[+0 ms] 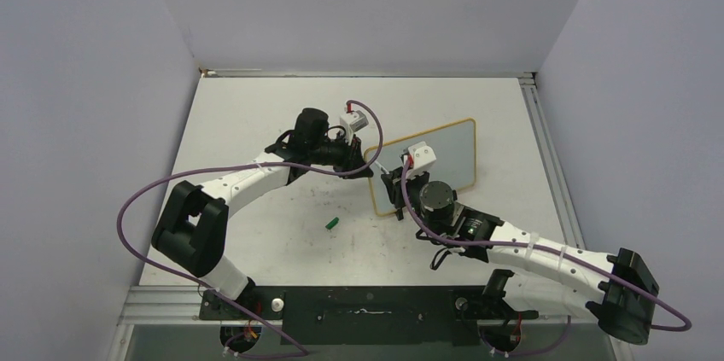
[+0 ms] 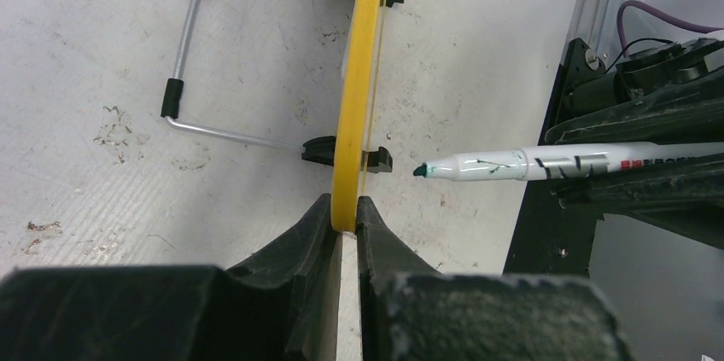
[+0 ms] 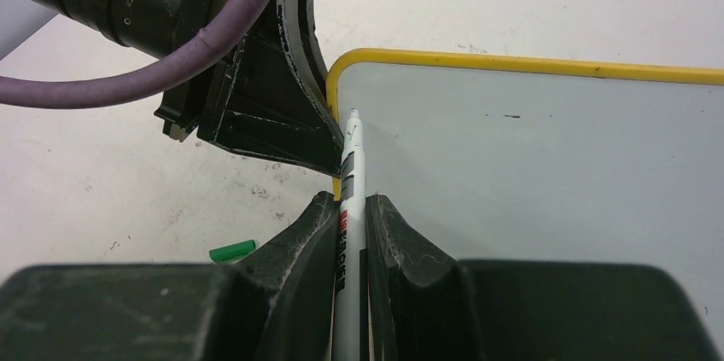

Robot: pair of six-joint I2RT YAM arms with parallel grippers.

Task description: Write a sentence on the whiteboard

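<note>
The whiteboard (image 1: 448,156) (yellow rim, rounded corners) stands propped on black feet.

Top view: looks down from high above and behind my two bases, which lie along the bottom of the frame. It is far enough off to hold the whole table (image 1: 256,113) and both my arms.
Left wrist view: sits right behind my left gripper (image 2: 343,212) at bottom centre, very near, looking edge-on along the whiteboard (image 2: 359,79) rim.
Right wrist view: sits behind my right gripper (image 3: 350,207) at bottom centre, close, facing the board's white face across the right of the frame.
Shared: all three show the whiteboard. Both wrist views show the marker (image 2: 512,165), and each catches my other gripper.
</note>
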